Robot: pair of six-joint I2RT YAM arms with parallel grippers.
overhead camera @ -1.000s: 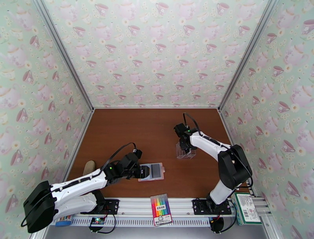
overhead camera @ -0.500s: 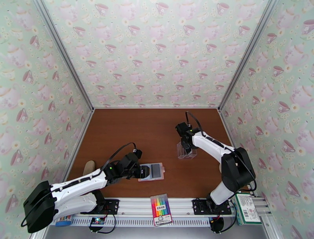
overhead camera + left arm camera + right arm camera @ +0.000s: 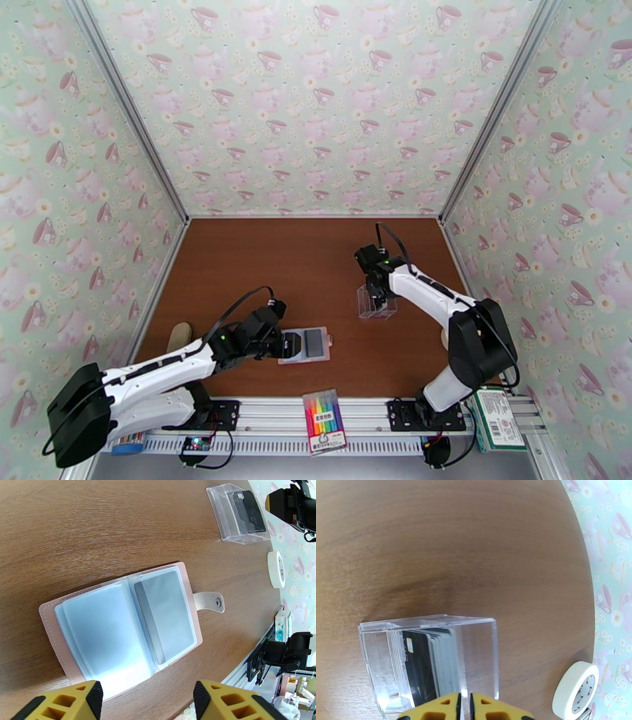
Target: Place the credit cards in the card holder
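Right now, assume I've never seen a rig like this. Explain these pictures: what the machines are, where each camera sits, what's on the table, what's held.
These are two robot arms bolted at the near edge of a brown table, each ending in a two-finger gripper. The wide picture looks down from above and behind them; the other two come from cameras on the wrists, so the yellow fingers there are that arm's own. On the table lie an open pink wallet, a clear plastic box with dark cards standing in it, and a roll of tape. The left gripper hangs open by the wallet, holding nothing. The right gripper is at the box's top, fingers nearly together; whether it has pinched a card I cannot tell.
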